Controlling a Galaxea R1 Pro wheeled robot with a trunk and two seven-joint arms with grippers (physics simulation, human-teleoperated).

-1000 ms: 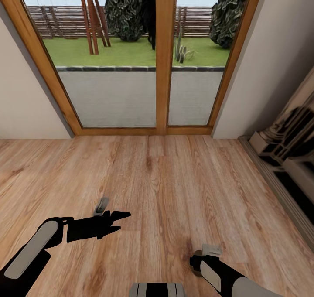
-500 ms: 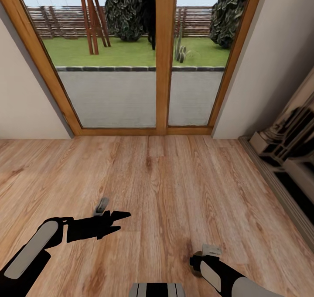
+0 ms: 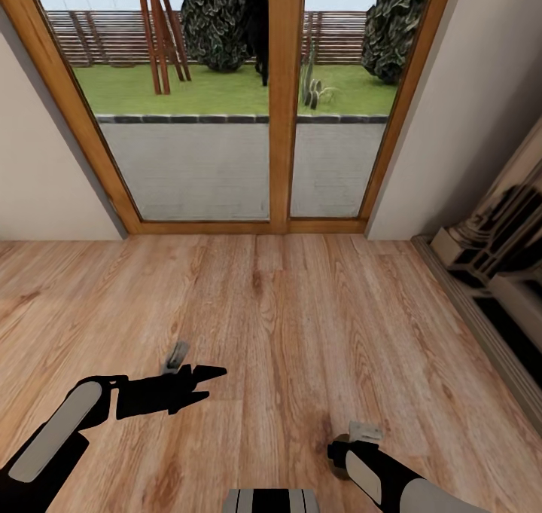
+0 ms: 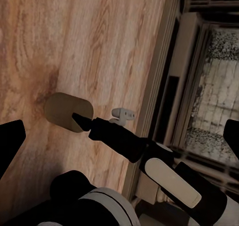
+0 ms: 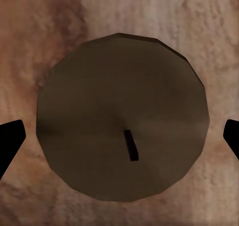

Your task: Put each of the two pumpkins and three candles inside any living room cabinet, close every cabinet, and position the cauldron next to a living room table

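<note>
Right arm over a candle on the floor
The right gripper [image 4: 82, 121] points at the candle [image 4: 67, 111] on wood floor [image 4: 89, 47], beside the fireplace [image 4: 199, 71].

right gripper [image 3: 336, 448] mostly behind its forearm, candle [image 5: 122, 117] side hidden

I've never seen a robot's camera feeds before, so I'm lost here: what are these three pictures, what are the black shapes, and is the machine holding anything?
This is a simulated two-armed robot on wheels. The large picture comes from its head camera, looking down at a wooden floor in front of a glass garden door. The black shapes are its arms. The left gripper, a two-fingered claw, hangs open over the floor and holds nothing.

The other two pictures come from small cameras near each claw. The right one looks straight down on a round candle standing on the floor, with its dark wick showing. The right gripper is open above the candle, with a fingertip either side of it. It doesn't appear to have grasped it.
</note>
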